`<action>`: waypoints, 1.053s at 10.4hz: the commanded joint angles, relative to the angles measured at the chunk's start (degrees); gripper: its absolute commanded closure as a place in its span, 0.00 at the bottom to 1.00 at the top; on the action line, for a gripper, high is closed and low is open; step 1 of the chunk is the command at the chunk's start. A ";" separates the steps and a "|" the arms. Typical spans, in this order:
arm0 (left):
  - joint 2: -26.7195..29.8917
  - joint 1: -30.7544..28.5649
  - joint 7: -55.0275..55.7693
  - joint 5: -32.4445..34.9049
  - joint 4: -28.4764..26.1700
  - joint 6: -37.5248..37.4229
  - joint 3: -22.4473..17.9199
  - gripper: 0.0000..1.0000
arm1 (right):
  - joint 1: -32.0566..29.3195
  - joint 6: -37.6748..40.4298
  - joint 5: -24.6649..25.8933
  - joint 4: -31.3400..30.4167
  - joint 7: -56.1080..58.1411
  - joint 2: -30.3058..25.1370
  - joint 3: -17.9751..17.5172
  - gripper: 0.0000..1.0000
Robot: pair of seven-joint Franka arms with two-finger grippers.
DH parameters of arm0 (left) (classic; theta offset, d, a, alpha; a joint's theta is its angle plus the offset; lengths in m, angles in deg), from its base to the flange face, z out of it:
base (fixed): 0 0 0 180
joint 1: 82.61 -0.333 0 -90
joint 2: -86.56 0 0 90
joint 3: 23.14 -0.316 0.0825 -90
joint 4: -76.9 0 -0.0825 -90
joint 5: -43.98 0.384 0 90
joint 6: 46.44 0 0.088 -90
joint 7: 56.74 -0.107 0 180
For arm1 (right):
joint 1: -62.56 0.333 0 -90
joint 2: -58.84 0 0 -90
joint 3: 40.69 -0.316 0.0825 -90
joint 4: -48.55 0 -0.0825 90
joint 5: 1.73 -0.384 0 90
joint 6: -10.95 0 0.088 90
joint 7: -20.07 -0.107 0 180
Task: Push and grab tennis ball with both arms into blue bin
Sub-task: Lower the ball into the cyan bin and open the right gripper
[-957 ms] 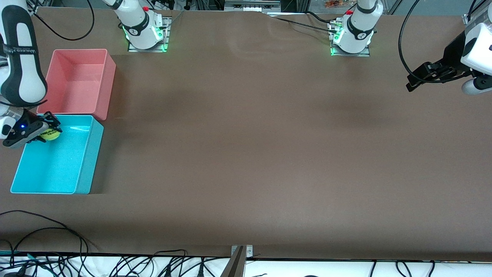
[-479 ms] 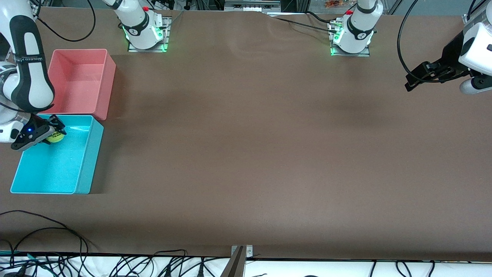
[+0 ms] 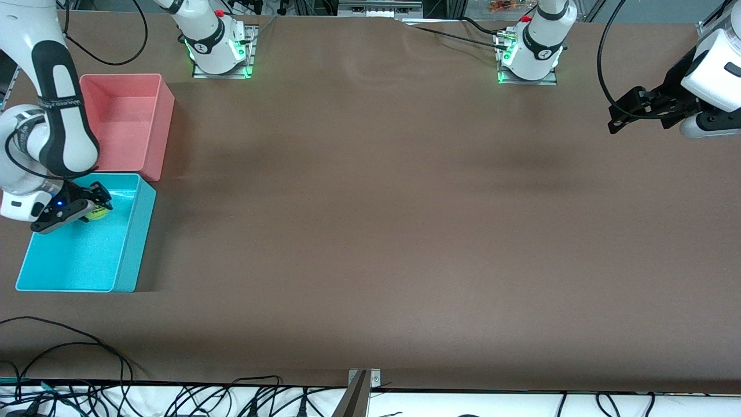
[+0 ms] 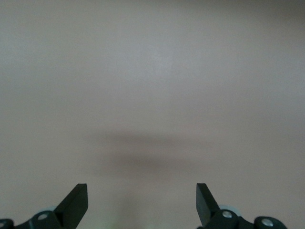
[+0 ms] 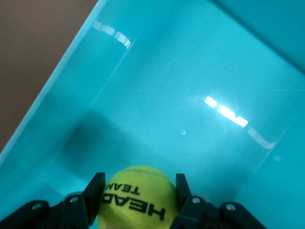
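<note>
Right wrist view: the right gripper (image 5: 138, 200) is clenched on the tennis ball (image 5: 138, 198), one finger on each side, "HEAD TEAM" print visible. Ball and gripper hang over the blue bin (image 3: 124, 255), above the part nearest the pink bin (image 3: 159, 124). The left gripper (image 4: 142, 205) waits with fingers spread apart, grasping nothing, over bare counter (image 3: 376, 231) at the left arm's end.

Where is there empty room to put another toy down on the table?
Most of the brown table is bare, from the blue bin across to the left gripper, which waits open. It is crowded at the right arm's end: the pink bin touches the blue one, where the right gripper holds the tennis ball.
</note>
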 commanded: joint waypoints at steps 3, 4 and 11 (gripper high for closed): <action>-0.02 -0.47 -2.41 -0.85 0.56 -0.50 -0.08 0.00 | 2.13 -1.35 -1.24 -0.10 -5.24 0.80 0.08 0.00; -0.02 -0.47 -2.41 -0.85 0.56 -0.50 -0.08 0.00 | 2.22 -1.26 -1.24 -0.10 -5.51 0.71 0.08 0.00; -0.02 -0.29 -2.15 -0.93 0.56 0.03 -0.08 0.00 | 2.92 1.20 -0.98 1.03 -5.07 -9.21 -0.89 0.00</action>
